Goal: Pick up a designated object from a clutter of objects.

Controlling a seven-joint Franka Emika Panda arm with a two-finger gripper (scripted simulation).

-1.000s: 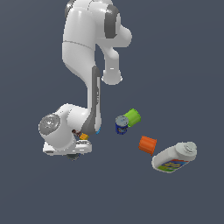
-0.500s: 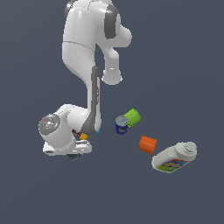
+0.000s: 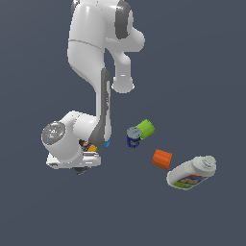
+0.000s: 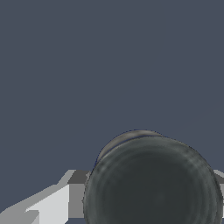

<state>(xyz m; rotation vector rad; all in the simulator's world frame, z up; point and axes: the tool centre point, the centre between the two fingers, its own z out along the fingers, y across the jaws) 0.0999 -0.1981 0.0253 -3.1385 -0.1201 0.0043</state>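
Observation:
The low round tin with a dark grey top (image 4: 153, 181) fills the near part of the wrist view. It sits between my gripper's (image 4: 151, 186) two fingers, and one grey finger (image 4: 75, 192) touches its side while the other shows only at the frame edge. In the exterior view the white hand (image 3: 72, 144) is down low at the exterior view's left. It hides the tin except for a dark bit under it (image 3: 79, 170). The jaws look closed against the tin.
Toward the exterior view's right lie a blue can (image 3: 133, 138), a green cup (image 3: 145, 129), an orange cup (image 3: 162, 159) and a large white bottle (image 3: 191, 174) on its side. A sliver of blue cup (image 3: 106, 142) and small orange and red-brown bits (image 3: 90, 147) peek out beside the hand.

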